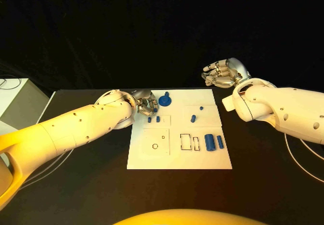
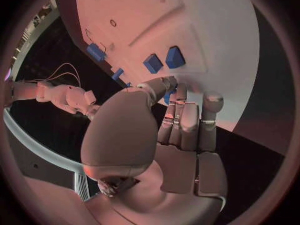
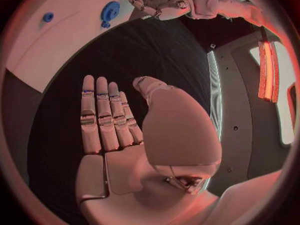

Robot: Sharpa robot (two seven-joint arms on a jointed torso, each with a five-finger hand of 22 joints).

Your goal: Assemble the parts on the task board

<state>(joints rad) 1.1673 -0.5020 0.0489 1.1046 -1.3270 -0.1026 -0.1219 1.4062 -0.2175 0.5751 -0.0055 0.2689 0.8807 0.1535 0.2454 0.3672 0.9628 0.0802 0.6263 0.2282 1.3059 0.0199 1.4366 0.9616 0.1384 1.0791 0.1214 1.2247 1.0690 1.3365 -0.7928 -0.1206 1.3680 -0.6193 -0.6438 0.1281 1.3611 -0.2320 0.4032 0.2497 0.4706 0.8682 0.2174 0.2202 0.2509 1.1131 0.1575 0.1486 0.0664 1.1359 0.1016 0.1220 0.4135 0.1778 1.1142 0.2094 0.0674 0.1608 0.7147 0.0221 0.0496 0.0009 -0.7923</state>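
Left hand [image 1: 144, 104], fingers curled and holding nothing I can see, might knock the round blue part [image 1: 165, 100] right beside its fingertips off the task board [image 1: 179, 159].

The head camera is looking down from above onto the table [image 1: 81, 187] and the whole task board [image 1: 180, 161]. Each wrist camera is sitting close behind its own robot hand — left [image 2: 178, 120], right [image 3: 112, 125] — and all three are sharing the board's far edge.

White rounded arms dotted with small screws, silver segmented fingers [image 1: 217, 71], thin pale cables
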